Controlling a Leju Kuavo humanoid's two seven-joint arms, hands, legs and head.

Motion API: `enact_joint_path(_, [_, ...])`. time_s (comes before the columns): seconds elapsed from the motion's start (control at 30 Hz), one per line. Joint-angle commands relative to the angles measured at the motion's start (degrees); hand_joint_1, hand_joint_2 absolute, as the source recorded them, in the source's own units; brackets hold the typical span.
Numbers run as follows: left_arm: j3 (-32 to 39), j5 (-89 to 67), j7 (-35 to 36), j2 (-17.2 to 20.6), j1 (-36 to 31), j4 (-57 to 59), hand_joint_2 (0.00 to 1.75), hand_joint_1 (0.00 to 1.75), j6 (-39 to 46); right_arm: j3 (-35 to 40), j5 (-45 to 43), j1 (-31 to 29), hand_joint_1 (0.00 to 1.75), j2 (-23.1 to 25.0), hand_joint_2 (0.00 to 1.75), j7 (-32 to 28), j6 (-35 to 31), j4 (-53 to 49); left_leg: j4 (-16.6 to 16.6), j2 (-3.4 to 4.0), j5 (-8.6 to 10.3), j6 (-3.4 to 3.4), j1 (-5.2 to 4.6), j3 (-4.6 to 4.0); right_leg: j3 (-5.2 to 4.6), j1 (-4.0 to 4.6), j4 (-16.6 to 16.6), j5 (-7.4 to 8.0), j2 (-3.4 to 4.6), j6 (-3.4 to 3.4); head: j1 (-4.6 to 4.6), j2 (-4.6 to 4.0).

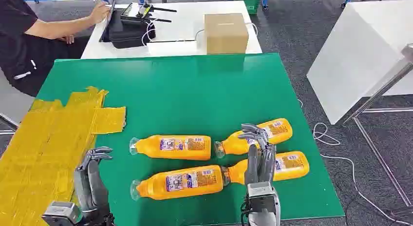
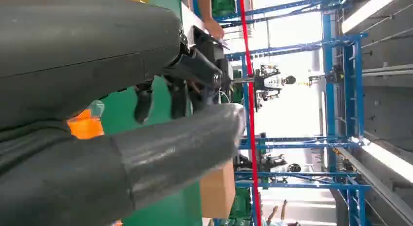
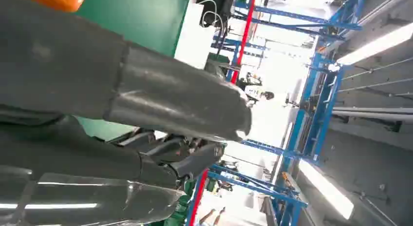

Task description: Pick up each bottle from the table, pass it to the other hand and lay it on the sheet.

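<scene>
We list four orange bottles lying on the green table (image 1: pixel 195 84). Bottle one (image 1: pixel 173 146) and bottle two (image 1: pixel 180 181) lie between our hands. Bottle three (image 1: pixel 280 130) lies just beyond our right hand (image 1: pixel 258 155), bottle four (image 1: pixel 291 165) just beside it. Right hand: fingers bent, holding nothing, raised over the bottles. Left hand (image 1: pixel 91 179): fingers bent, empty, at the edge of the yellow sheet (image 1: pixel 44 143).

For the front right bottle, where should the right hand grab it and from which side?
Grip the front right bottle around its labelled middle, coming straight down from above. It lies flat on its side, its neck towards the bottle to its left, and the right hand already hovers over its neck end with fingers bent.
</scene>
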Motion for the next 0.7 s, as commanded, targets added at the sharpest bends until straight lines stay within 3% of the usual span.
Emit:
enact_joint_path(0.03, [-8.6,-2.3,-3.8,2.2,-12.5,13.4,0.0,1.75,-5.9,-1.3,-9.4,0.5,1.75,-7.4,0.0,-6.8,11.5,0.9,-0.1,-0.04,-0.01,-0.01,0.01,0.1,0.1,0.01,-0.1,-0.01,-0.06,0.02,0.0,0.0])
enact_joint_path(0.23, [-8.6,-2.3,-3.8,2.2,-12.5,13.4,0.0,1.75,-5.9,-1.3,-9.4,0.5,1.75,-7.4,0.0,-6.8,11.5,0.9,-0.1,-0.06,-0.02,-0.03,0.04,0.13,0.15,0.04,-0.1,-0.02,-0.08,0.03,0.0,0.0])
enact_joint_path(0.33, [-8.6,-2.3,-3.8,2.2,-12.5,13.4,0.0,1.75,-5.9,-1.3,-9.4,0.5,1.75,-7.4,0.0,-6.8,11.5,0.9,-0.1,-0.84,0.18,0.01,0.03,0.14,0.34,0.07,-0.3,-0.01,-0.86,0.09,-0.02,0.0])
enact_joint_path(0.47, [-10.5,-0.9,-3.8,3.6,-11.9,13.6,0.0,1.75,-3.7,-0.1,-8.1,-0.3,1.75,-6.2,0.0,-6.8,9.7,2.9,-0.1,-0.3,0.07,0.08,-0.04,0.2,0.31,-0.03,-0.2,0.04,-0.34,0.04,-0.02,0.0])
enact_joint_path(0.5, [-10.7,-0.9,-3.8,3.8,-11.8,13.6,0.0,1.52,-3.4,0.1,-7.9,-0.3,1.75,-6.1,0.0,-6.8,9.4,3.2,-0.1,-0.22,0.06,0.08,-0.06,0.28,0.36,-0.06,-0.2,0.03,-0.31,0.05,-0.02,0.0])
enact_joint_path(0.53, [-11.0,-0.8,-3.8,4.5,-11.5,13.5,0.0,0.03,-3.2,-0.4,-7.5,-0.6,0.23,-5.4,0.0,-6.8,7.8,4.1,-0.2,-0.17,0.08,0.06,-0.04,0.3,0.39,-0.05,-0.2,0.04,-0.3,0.04,0.0,0.0])
enact_joint_path(0.57, [-11.2,-1.4,-3.8,4.9,-11.5,13.8,0.0,0.0,-2.7,-0.7,-7.3,-0.8,0.0,-5.1,0.0,-6.8,6.8,4.8,-0.1,-0.18,0.07,0.07,-0.04,0.26,0.34,-0.04,-0.2,0.01,-0.31,0.03,0.0,0.0])
enact_joint_path(0.7, [-10.6,-1.1,-3.8,5.0,-11.4,14.4,0.0,0.0,-3.0,-1.1,-3.2,-1.9,0.0,-5.4,0.0,-6.4,6.3,8.3,-0.2,-0.2,0.09,0.05,-0.03,0.32,0.4,-0.02,-0.2,0.02,-0.35,0.03,0.0,0.0])
